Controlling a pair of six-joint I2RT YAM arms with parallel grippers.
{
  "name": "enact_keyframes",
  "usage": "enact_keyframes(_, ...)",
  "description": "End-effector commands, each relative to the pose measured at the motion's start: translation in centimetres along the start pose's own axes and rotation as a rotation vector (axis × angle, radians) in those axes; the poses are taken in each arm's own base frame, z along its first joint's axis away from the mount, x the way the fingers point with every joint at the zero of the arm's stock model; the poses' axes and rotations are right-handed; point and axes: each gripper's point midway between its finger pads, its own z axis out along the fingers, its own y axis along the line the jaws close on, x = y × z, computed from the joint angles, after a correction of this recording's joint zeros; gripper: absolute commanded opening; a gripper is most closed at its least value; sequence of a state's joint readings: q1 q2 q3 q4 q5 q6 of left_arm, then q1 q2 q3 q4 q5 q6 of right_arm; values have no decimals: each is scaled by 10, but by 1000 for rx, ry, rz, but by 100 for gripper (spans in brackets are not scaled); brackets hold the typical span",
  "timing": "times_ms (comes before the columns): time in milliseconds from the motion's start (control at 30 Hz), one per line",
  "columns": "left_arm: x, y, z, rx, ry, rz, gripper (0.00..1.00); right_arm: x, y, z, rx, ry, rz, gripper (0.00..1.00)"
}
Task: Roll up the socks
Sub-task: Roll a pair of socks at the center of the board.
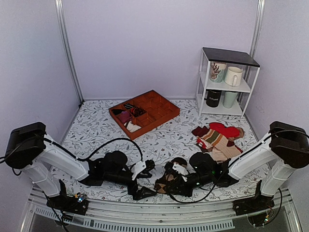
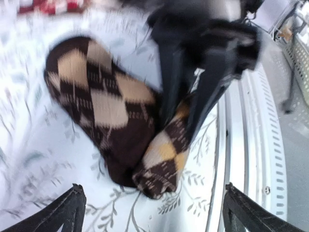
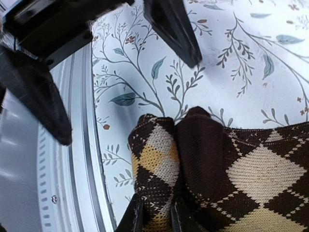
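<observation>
Hard by the near edge of the tabletop [image 1: 96, 125]: gripping the near end of the socks [image 3: 227, 169] in the clenched right jaws, left jaws spread wide and empty just left of that end, mouth facing it. Lying with the long axis away from the rail and slightly rightward; probably best rolled from the pinched end, right arm [image 1: 251, 157] nearer. Farther back, well apart: loose sock pile [image 1: 219, 137], orange tray [image 1: 159, 123].
</observation>
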State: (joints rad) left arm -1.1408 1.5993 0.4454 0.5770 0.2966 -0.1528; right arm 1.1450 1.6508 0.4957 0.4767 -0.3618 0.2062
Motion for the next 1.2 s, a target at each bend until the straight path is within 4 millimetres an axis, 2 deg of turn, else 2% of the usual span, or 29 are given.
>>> enact_keyframes(0,-35,1,-6,-86,-132,272,100,69,-5,3,-46,214,245,12)
enact_keyframes(100,-41,-6,0,-49,-161,375,99,81,-6,4,-61,242,314,12)
enact_keyframes(167,-39,-14,9,7,-155,392,96,87,-10,3,-54,250,358,12)
enact_keyframes(300,-20,-17,26,71,-114,370,87,92,-13,1,-49,257,395,11)
enact_keyframes(433,-10,-20,30,102,-111,361,82,93,-14,1,-57,263,402,12)
enact_keyframes(600,-7,-22,32,125,-103,353,70,97,-17,0,-56,273,417,11)
enact_keyframes(700,-7,-25,33,143,-101,350,46,97,-19,1,-55,275,420,12)
enact_keyframes(733,-6,-24,35,145,-93,346,42,98,-19,1,-56,277,422,11)
enact_keyframes(800,-2,-22,39,144,-75,335,41,99,-19,1,-55,280,425,12)
enact_keyframes(933,6,-19,42,141,-56,317,50,100,-20,0,-55,286,429,11)
enact_keyframes(1167,13,-19,39,142,-45,296,46,100,-22,1,-54,290,431,11)
